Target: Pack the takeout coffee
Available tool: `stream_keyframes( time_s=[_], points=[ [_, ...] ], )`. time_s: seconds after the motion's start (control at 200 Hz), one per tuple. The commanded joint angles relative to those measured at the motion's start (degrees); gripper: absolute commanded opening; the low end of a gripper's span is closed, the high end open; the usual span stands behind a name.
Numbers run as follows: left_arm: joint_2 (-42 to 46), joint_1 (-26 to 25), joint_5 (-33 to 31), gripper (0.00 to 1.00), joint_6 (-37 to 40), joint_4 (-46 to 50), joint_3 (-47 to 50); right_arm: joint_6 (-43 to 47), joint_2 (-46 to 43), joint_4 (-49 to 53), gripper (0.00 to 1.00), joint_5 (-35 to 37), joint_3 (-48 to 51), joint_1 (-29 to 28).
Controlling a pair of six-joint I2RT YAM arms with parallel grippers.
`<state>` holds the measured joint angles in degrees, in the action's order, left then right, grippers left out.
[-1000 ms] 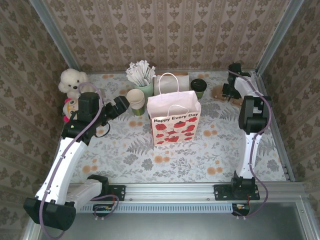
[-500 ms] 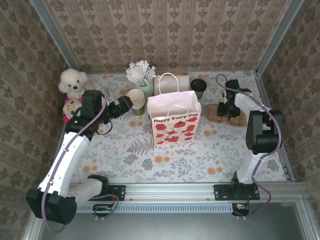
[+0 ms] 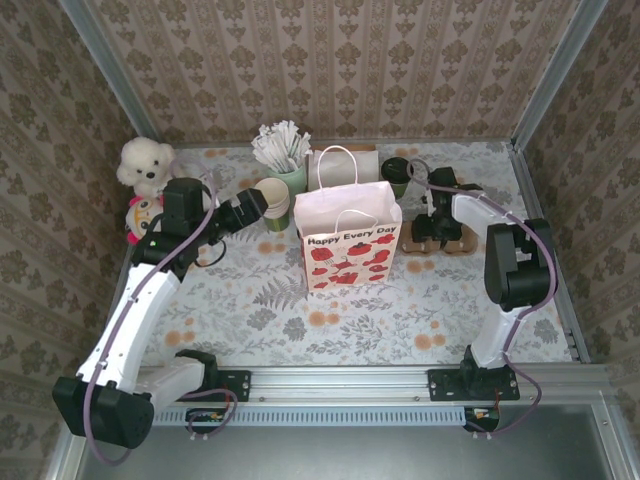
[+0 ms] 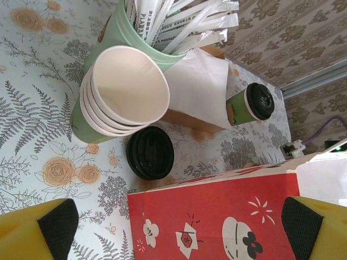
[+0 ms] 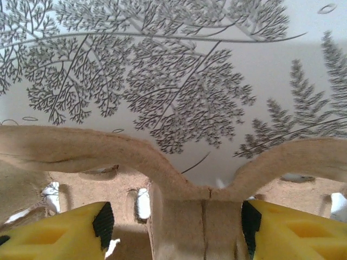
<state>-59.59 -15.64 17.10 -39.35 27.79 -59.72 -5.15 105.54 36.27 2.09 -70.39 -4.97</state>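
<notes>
**Desk:** Overhead first. What's the setting?

**Photographer:** A table [image 3: 260, 310] under a pale cloth printed with grey ferns and orange flowers, walled by brown damask wallpaper [image 3: 330, 60] and aluminium rails. The small green paper coffee cup [image 3: 396, 172], dark on top, stands upright at the far edge, long axis vertical, just right of a white-topped brown cardboard box.

**Desk:** And the arms?

**Photographer:** The right gripper [image 3: 432, 232] is down on a brown moulded-pulp cup carrier [image 3: 458, 243], near and slightly right of the cup. The left gripper [image 3: 252, 207] hovers by a stack of green paper cups [image 3: 271, 198], well apart from the coffee, with a white gift bag printed in red [image 3: 347, 235] between.

**Desk:** Left wrist camera?

**Photographer:** The left gripper's yellow fingers [image 4: 38, 230] are spread fully wide, holding nothing. Ahead are the stack, a pale green holder of white wrapped sticks [image 4: 122, 32], and a round black plastic lid [image 4: 150, 153] lying flat on the cloth between stack and gift bag. The coffee cup [image 4: 250, 103] stands beyond the white-topped box. This camera is rolled, so the cup reads sideways, dark top toward the right of the view.

**Desk:** Right wrist?

**Photographer:** Black-padded fingers [image 5: 65, 233] straddle the carrier's centre ridge, parted, with a gap showing on one side. Whether the other pad touches the ridge, I can't tell. Fern-print cloth lies beyond.
</notes>
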Motion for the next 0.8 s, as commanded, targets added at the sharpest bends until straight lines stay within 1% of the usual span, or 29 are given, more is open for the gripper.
stream_keyframes(
  time_s=[0.0,0.065,0.11,0.315,0.465,0.625,0.69,0.73,0.795],
  points=[
    [1.03,0.47,-1.94,1.0,0.19,0.19,0.58,-5.7,-1.99,-4.75,0.69,4.06,3.54,-1.0],
    [1.67,0.56,-5.49,1.0,-1.24,2.08,0.35,-7.25,-2.26,-5.17,0.68,6.91,4.67,-0.98],
    [2.53,0.74,-6.52,1.0,-1.44,2.0,0.64,-7.22,-2.52,-5.97,0.68,7.05,4.83,-1.0],
    [5.08,2.46,-6.47,1.0,-2.58,0.88,2.67,-7.92,-3.41,-6.09,0.58,7.45,5.89,-1.0],
    [6.09,5.29,-4.7,1.0,-5.13,-0.67,5.18,-8.21,-4.45,-6.65,0.47,7.82,6.49,-1.09],
    [8.55,7.91,-4.28,1.0,-7.58,-1.76,8.25,-7.88,-6.68,-7.18,0.37,8.82,6.99,-1.09],
    [9.27,8.91,-4.25,1.0,-8.36,-0.96,8.86,-7.43,-8.0,-7.42,0.35,9.55,7.41,-1.09],
    [9.65,9.25,-5.35,1.0,-9.6,0.48,8.99,-7.26,-9.09,-7.68,0.34,9.9,7.66,-1.09],
    [9.97,9.61,-6.26,1.0,-9.51,0.71,9.52,-6.8,-11.06,-8.03,0.32,10.25,8.1,-1.09]
  ],
)
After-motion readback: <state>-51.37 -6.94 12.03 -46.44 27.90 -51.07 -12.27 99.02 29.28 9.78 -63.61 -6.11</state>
